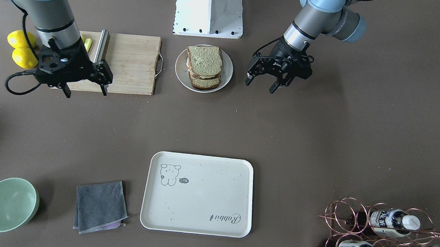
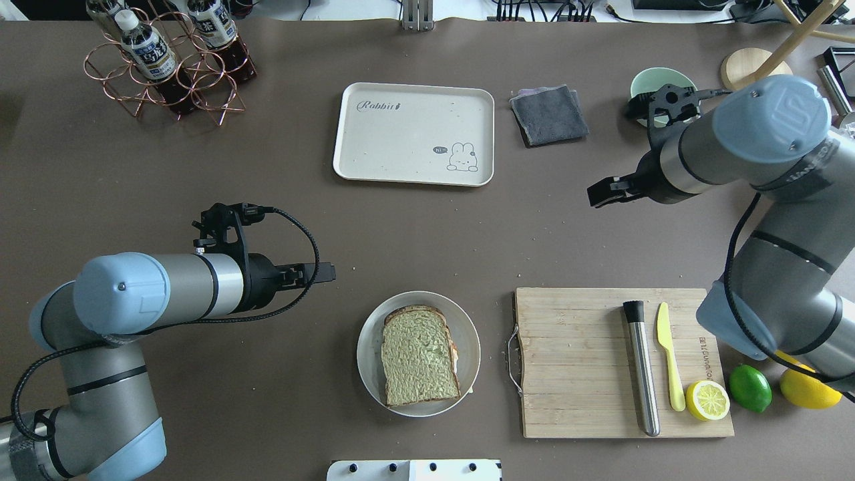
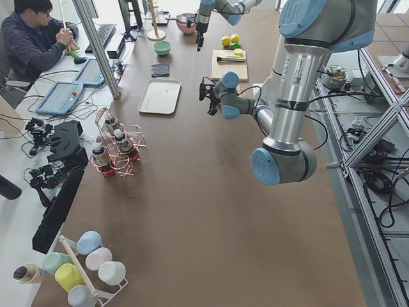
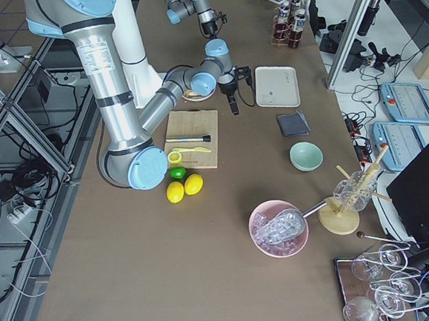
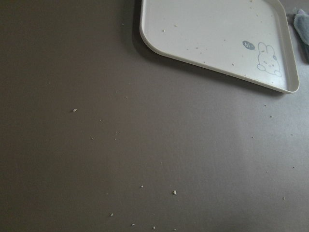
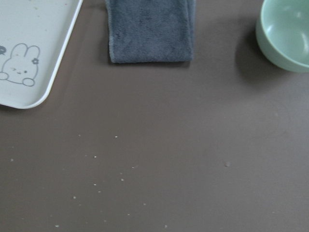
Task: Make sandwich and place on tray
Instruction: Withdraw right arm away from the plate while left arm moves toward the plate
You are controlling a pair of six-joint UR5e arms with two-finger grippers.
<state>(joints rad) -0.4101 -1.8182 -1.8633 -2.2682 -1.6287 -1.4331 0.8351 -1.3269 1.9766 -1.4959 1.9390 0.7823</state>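
Directions are given on the overhead view, with 12 o'clock away from the robot. Nearest the robot, the sandwich is seen assembled on a round white plate, its slices stacked and a little orange showing at the right edge. At 3 o'clock of the plate a wooden cutting board is laid, on which a steel rod, a yellow knife and a lemon half rest. A lime and a lemon lie just beside it at 3 o'clock.

The left gripper is held above the table at 10 o'clock of the plate, jaws spread wide, nothing gripped. The right gripper is held beyond the board at 12 o'clock, likewise wide apart and holding nothing.

Farther off, at 12 o'clock of the plate and well apart from it, the tray is found. A grey cloth lies at its 3 o'clock, a green bowl is set beyond that, and a wire rack of bottles stands at its 9 o'clock.
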